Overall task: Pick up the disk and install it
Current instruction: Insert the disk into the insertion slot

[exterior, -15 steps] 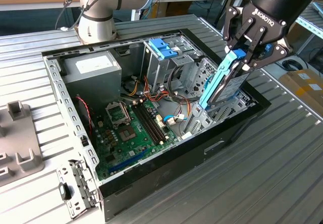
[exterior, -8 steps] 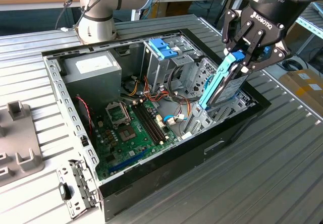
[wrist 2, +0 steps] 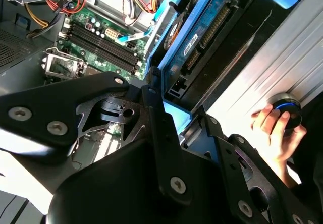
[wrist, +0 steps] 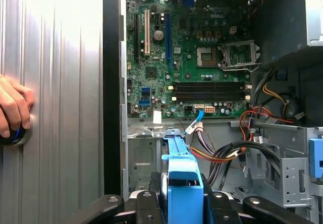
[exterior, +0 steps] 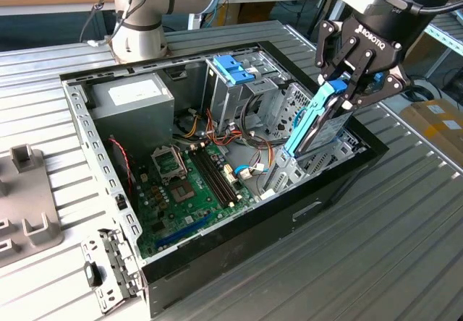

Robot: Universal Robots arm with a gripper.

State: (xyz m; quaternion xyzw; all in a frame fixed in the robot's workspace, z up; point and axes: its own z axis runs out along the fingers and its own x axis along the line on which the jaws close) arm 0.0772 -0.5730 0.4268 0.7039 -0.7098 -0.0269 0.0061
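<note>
My gripper [exterior: 340, 92] is shut on the disk [exterior: 317, 122], a grey drive in a light-blue carrier. It grips the disk's upper end. The disk stands steeply tilted over the open computer case [exterior: 81, 122], at the side toward the exterior view's right. Its lower end reaches the grey metal bay [exterior: 278, 173] there; whether it touches is unclear. In the second wrist view the disk [wrist 2: 202, 32] runs away from the black fingers [wrist 2: 156, 118]. In the first wrist view the blue carrier [wrist: 182, 181] sits between the finger links, above the bay [wrist: 144, 158].
Inside the case lie the green motherboard [exterior: 192, 183], a grey power supply [exterior: 134, 97], and an upright drive cage with a blue handle [exterior: 233, 68]. A person's hand [wrist 2: 275, 128] rests on a round knob [wrist 2: 285, 107] on the ribbed table [exterior: 362, 263]. Grey fixtures [exterior: 29, 220] stand at the exterior view's left.
</note>
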